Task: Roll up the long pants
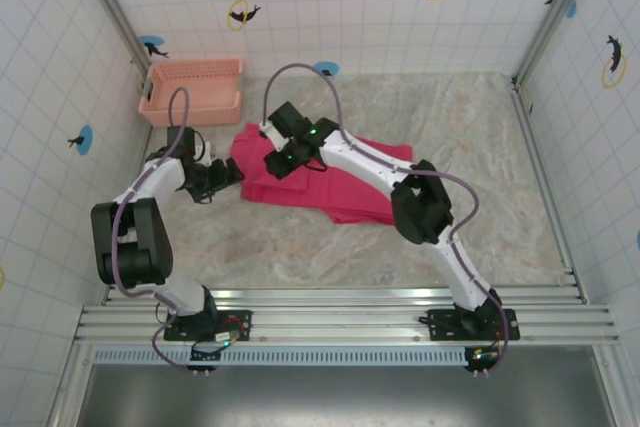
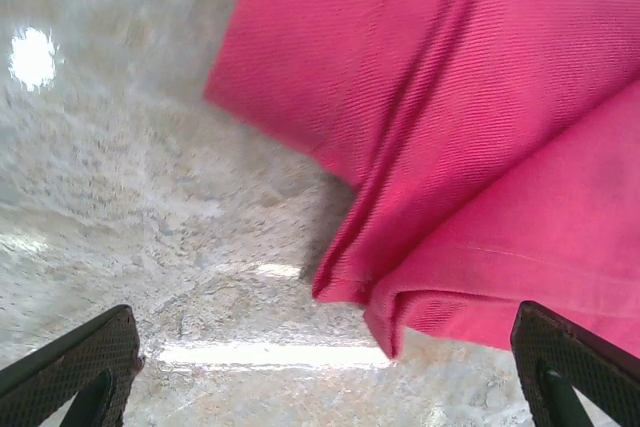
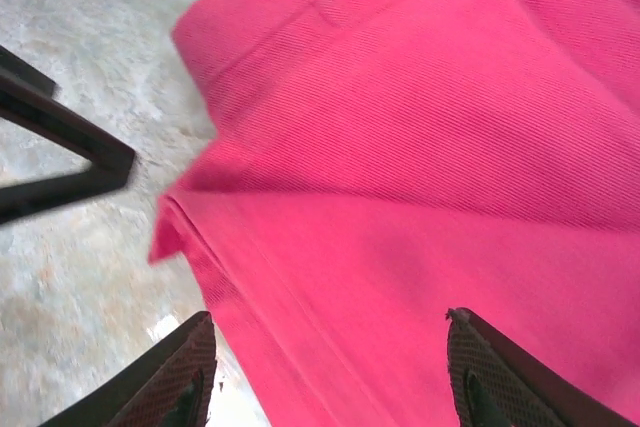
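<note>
— How did your pincers stand?

— My right pincer (image 3: 330, 319) hung with its jaws apart and nothing in them, over the left end of the pants (image 3: 420, 147). My left pincer (image 2: 325, 312) gaped wide and empty too, low over the bare table (image 2: 150, 197) just off that same corner.

— What could have gone wrong?

— The folded layers at that corner looked loose to me. A bite on the top layer alone would have opened the fold instead of starting a roll. The glossy top might have let the cloth slide. And my pincers were near each other, so a careless reach could have knocked them together.

— And around you?

— Mottled beige stone-look top, a basket (image 1: 190, 90) apart at the far left, white tiled walls (image 1: 330, 7) with dolphin stickers.
</note>
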